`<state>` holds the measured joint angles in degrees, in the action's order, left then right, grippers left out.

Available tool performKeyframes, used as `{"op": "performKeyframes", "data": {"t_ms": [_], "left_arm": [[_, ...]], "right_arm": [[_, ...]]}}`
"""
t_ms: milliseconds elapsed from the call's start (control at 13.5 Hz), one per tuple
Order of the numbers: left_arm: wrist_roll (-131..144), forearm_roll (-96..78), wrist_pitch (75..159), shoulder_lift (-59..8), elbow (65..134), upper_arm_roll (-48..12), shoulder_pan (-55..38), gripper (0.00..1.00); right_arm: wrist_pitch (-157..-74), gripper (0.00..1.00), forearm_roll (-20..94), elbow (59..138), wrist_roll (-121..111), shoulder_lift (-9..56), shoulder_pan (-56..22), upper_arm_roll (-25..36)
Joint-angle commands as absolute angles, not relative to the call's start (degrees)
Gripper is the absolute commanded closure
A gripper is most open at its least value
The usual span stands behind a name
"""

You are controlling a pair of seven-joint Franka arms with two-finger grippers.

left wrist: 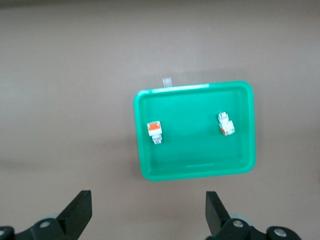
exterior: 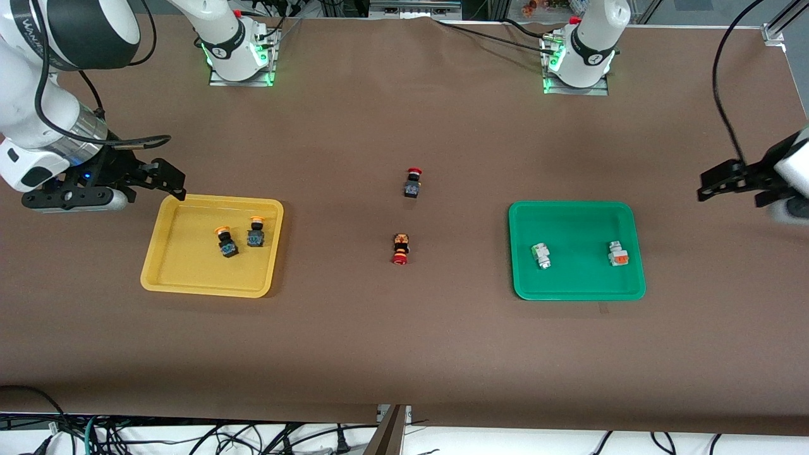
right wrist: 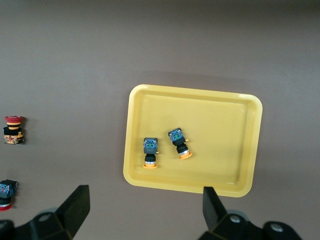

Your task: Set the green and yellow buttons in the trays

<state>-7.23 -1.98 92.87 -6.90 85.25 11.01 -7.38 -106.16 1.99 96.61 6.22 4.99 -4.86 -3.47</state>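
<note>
Two orange-yellow capped buttons [exterior: 225, 242] [exterior: 255, 231] lie in the yellow tray [exterior: 189, 272]; the right wrist view shows them [right wrist: 150, 150] [right wrist: 179, 143] in that tray [right wrist: 220, 130]. Two pale whitish buttons [exterior: 541, 255] [exterior: 618, 253] lie in the green tray [exterior: 578, 278]; the left wrist view shows them [left wrist: 154, 131] [left wrist: 226, 124] in that tray [left wrist: 195, 160]. My right gripper [exterior: 165, 180] [right wrist: 145, 207] is open and empty, up beside the yellow tray's corner. My left gripper [exterior: 717, 183] [left wrist: 148, 212] is open and empty, beside the green tray at the table's end.
Two red-capped switches lie on the brown table between the trays: a dark one [exterior: 413, 182] nearer the bases, and an orange-black one [exterior: 400, 248] nearer the front camera. The right wrist view shows both [right wrist: 7, 192] [right wrist: 13, 130].
</note>
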Motion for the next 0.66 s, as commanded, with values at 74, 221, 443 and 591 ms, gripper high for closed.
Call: {"op": "performKeyframes", "data": {"t_ms": [74, 221, 443, 591], "left_arm": [[-4.7, -0.8, 94.7, 2.5, 97.6, -2.1, 1.9, 0.0], [-4.0, -0.8, 94.0, 1.9, 96.9, -4.0, 4.0, 0.0], [-3.8, -0.9, 93.6, 1.3, 96.5, -0.8, 3.0, 0.0], [-3.8, -1.0, 93.6, 0.6, 95.5, 3.4, -1.5, 0.0]], "right_arm": [[-104.8, 0.01, 2.1, 94.7, 6.5, 5.6, -4.1, -4.0], [-104.7, 0.01, 1.7, 94.7, 6.4, 5.6, -4.1, -4.0], [-103.5, 0.01, 1.7, 94.7, 6.1, 5.5, -4.0, -4.0], [-103.5, 0.01, 1.7, 94.7, 6.1, 5.4, -4.0, -3.9]]}}
